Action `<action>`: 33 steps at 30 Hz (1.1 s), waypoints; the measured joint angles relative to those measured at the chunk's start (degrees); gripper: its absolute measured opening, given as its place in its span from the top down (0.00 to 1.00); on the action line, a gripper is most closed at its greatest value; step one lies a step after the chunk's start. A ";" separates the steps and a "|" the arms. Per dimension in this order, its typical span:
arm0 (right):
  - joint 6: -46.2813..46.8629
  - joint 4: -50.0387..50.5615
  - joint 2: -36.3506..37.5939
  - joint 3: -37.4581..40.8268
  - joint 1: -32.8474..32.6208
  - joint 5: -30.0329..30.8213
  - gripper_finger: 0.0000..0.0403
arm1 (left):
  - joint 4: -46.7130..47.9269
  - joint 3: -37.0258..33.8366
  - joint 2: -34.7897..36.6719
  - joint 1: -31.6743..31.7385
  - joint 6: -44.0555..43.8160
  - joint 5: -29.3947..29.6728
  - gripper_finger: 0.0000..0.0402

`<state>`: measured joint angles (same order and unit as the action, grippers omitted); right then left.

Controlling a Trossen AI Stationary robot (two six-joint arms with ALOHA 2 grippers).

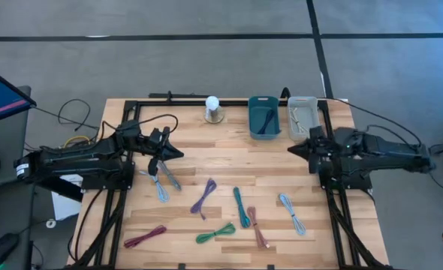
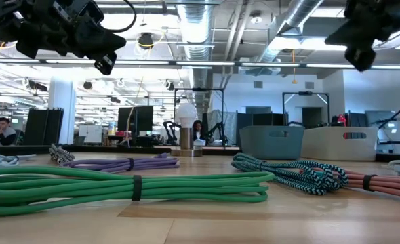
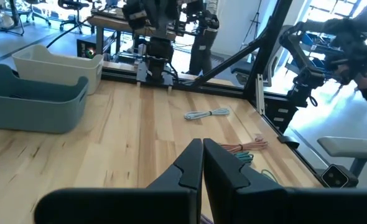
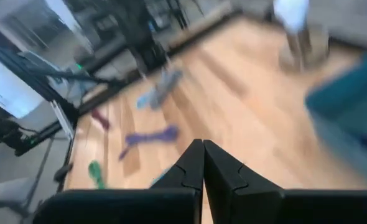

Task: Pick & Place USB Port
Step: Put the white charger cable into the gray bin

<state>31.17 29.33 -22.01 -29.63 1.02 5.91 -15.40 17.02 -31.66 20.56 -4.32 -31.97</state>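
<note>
Left gripper (image 1: 178, 154) above worktop (image 1: 229, 161) left side, fingers closed, empty. Bundled USB cables spread across worktop front half: maroon (image 1: 145, 237), purple (image 1: 204, 197), green (image 1: 215, 234), teal (image 1: 241, 207). Blue bin (image 1: 263, 116), grey bin (image 1: 302, 114) at far edge. Right gripper (image 1: 292, 148) near bins, fingers closed, empty.

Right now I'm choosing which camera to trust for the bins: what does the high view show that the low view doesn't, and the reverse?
Only the high view shows the teal plastic bin holding a dark cable, and the dark red cable bundle near the table's front left corner. Only the low view shows the office behind the table. Both show the teal bin, the grey plastic bin, the green cable bundle and the white bulb lamp.
</note>
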 joint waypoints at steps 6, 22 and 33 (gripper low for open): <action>10.04 3.88 -6.99 -2.24 -7.09 0.13 1.00 | 0.00 0.00 0.00 -0.02 1.17 0.00 0.97; 41.69 28.28 -30.51 -17.06 -24.55 -3.07 1.00 | 0.02 -0.02 0.00 -0.01 2.80 0.41 0.97; 56.36 31.22 -47.68 -17.79 -30.67 -13.77 0.99 | 0.13 -0.02 0.00 -0.02 2.80 0.39 0.97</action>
<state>87.53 60.55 -69.69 -47.42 -29.65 -7.86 -15.27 16.99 -31.66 20.54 -1.52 -31.57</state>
